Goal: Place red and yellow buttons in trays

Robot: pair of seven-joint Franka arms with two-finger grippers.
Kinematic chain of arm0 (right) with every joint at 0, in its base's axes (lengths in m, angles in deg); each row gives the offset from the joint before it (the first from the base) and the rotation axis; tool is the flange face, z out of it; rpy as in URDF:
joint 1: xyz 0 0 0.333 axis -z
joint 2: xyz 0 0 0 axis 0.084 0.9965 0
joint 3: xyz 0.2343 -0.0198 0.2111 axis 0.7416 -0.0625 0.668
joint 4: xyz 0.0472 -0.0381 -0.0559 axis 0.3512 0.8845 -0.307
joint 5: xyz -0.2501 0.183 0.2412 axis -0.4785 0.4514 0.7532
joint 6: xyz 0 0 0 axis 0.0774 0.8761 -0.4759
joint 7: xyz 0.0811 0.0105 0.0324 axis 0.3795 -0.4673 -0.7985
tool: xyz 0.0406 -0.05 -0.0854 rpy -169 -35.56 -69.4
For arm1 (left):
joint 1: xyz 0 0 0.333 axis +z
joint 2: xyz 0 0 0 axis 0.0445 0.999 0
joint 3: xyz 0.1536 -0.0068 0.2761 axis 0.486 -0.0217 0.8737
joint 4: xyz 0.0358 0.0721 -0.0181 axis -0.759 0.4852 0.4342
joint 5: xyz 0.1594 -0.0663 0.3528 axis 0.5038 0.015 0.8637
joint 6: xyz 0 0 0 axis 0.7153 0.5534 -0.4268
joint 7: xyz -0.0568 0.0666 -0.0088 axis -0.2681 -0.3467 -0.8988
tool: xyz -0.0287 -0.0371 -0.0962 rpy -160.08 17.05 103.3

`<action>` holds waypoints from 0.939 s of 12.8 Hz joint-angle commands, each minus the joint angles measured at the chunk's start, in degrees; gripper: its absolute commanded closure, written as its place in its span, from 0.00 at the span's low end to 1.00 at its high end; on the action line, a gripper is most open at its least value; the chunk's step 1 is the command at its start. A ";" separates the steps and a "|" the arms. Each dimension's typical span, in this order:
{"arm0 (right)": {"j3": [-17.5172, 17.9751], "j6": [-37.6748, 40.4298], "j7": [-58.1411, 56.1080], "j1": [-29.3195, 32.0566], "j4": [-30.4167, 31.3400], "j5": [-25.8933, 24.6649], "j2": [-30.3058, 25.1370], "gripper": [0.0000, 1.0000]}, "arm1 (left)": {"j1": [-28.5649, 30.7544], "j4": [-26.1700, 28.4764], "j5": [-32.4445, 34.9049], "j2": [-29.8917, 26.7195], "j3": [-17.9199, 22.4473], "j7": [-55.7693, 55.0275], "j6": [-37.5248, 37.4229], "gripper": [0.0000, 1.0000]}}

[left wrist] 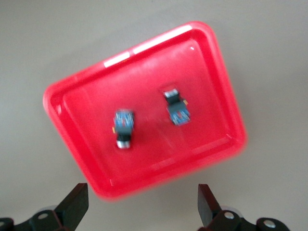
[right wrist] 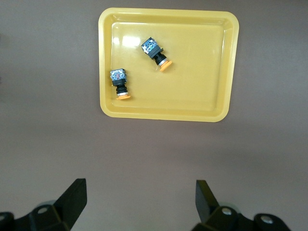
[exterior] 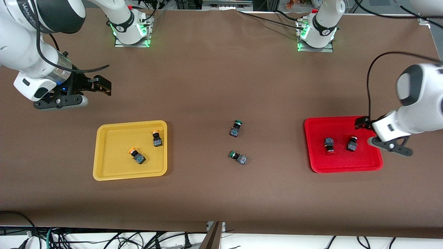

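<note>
Sort looks done, judging by the layout. Yellow tray (exterior: pixel 129 150) toward the right arm's end holds both yellow buttons: one (exterior: pixel 156 137) by the rim farther from the front camera, the other (exterior: pixel 137 155) nearer the middle, both lying on their sides, apart from each other. Red tray (exterior: pixel 342 144) toward the left arm's end holds both red buttons (exterior: pixel 328 144) (exterior: pixel 352 143), side by side, not touching, also tipped over, so probably dropped rather than set down.

Two green buttons (exterior: pixel 236 128) (exterior: pixel 238 157) sit on the bare table (exterior: pixel 214 83) between the trays. Not part of the job, so they belong there.

Right gripper (exterior: pixel 98 85): fingers spread, nothing in them, over bare table, off the yellow tray's rim on the side toward the robot bases. Its wrist view shows the whole tray, so it is clear of it.

Left gripper (left wrist: pixel 142 204): fingers apart, empty, over the red tray's edge at the left arm's end.

Right arm looks parked; the left is still moving. Nothing left to pick, as far as I can judge
</note>
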 commanded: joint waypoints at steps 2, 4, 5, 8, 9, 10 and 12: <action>0.21 -0.65 -0.06 -0.15 1.70 -1.06 -1.67 0.00 | -0.86 -16.56 -0.07 1.52 -5.34 -12.24 -20.15 0.00; 0.21 -0.65 -0.06 -0.15 1.70 -0.98 -1.67 0.00 | -2.34 -14.34 -0.25 -4.94 -5.10 -16.13 -20.13 0.00; 0.21 -0.65 -0.06 -0.15 1.70 -0.98 -1.67 0.00 | -3.23 -7.43 -1.03 -10.12 -1.35 -15.80 -12.80 0.00; 0.04 0.05 -1.01 0.11 1.61 -0.98 -1.59 0.00 | -8.75 7.90 -1.74 -20.87 4.29 -16.32 0.79 0.00; -0.66 0.14 -2.33 0.11 1.52 -0.98 -1.58 0.00 | -11.03 8.19 -3.74 -21.16 7.44 -16.84 0.73 0.00; -0.93 0.14 -2.86 0.28 1.43 -0.89 -1.50 0.00 | -13.41 8.19 -5.24 -21.07 9.82 -18.59 0.73 0.00; -0.93 0.14 -3.04 0.29 0.47 -0.89 -1.06 0.00 | -14.48 7.84 -5.35 -20.72 10.20 -21.85 0.29 0.00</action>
